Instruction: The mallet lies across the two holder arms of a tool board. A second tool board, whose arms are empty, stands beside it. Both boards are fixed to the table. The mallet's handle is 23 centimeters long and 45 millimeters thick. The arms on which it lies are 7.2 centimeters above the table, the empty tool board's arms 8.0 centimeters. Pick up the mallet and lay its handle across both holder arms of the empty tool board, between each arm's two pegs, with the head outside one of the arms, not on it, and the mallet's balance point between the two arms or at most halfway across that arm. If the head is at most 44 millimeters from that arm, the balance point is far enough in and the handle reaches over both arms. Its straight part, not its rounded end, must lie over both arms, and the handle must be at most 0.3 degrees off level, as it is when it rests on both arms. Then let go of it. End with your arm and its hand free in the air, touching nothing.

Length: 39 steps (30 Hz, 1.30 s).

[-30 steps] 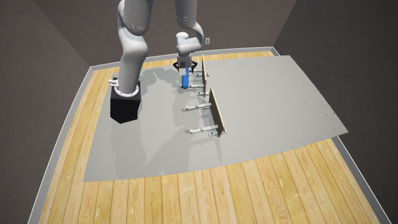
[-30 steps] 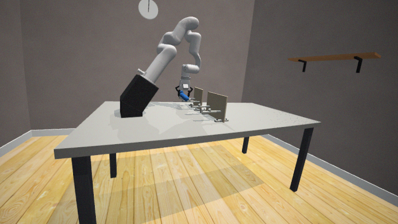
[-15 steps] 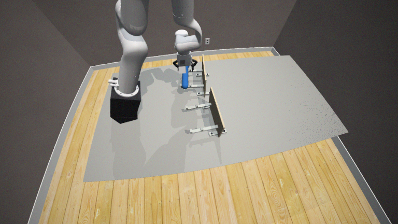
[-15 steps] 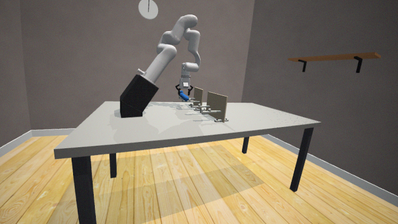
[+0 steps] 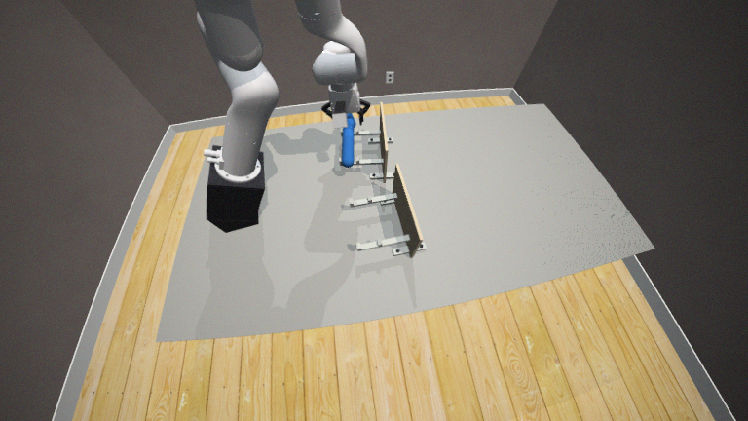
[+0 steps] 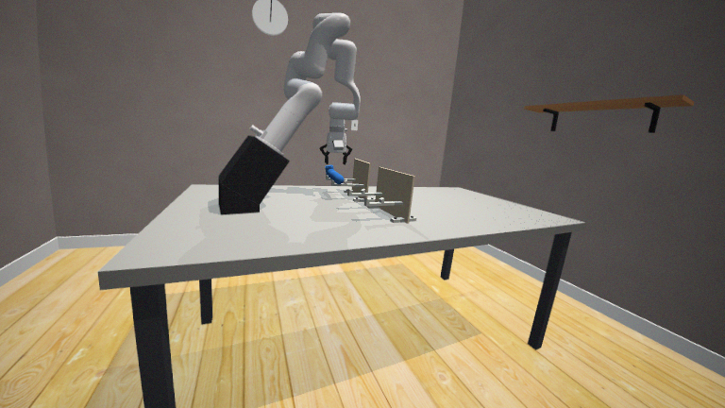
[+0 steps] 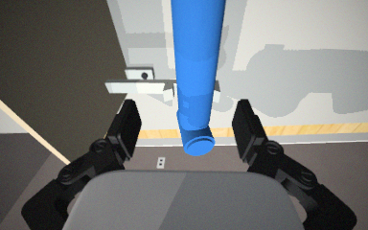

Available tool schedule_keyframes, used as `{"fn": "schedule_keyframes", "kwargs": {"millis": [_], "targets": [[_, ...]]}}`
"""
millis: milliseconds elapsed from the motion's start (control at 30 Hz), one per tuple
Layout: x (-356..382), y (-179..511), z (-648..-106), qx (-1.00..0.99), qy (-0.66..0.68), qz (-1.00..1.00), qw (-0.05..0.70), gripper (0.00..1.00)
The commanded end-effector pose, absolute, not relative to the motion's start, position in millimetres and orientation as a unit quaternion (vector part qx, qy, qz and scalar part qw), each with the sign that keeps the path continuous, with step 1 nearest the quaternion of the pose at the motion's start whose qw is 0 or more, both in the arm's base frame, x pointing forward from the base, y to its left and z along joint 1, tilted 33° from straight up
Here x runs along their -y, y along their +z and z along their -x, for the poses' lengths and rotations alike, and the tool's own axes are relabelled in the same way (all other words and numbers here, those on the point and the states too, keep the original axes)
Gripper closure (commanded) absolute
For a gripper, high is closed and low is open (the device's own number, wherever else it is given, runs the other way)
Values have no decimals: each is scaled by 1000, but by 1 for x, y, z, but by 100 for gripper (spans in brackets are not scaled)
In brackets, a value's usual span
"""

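The claw (image 5: 347, 114) is hanging wide apart and empty above the far end of the blue mallet (image 5: 348, 143), which is lying across the far board's arms, and it has drawn up and back from the handle.

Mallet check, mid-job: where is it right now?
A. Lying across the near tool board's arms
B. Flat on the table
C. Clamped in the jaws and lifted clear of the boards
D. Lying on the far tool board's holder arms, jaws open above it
D: the blue mallet lies on the far tool board, with the gripper open above its end, holding nothing.
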<state>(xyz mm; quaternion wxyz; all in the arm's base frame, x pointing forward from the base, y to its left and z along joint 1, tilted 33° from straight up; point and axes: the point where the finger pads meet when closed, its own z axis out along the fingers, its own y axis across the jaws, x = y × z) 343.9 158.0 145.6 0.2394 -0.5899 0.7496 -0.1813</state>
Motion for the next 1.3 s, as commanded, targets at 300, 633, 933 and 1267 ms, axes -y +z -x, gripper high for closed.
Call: {"fn": "schedule_keyframes", "kwargs": {"millis": [300, 633, 933, 1267], "targets": [[-157, 173, -323, -753, -169, 596, 223, 0], [-157, 173, -323, -753, -169, 596, 223, 0], [-157, 173, -323, -753, -169, 596, 223, 0], [-157, 173, -323, -753, -169, 596, 223, 0]]}}
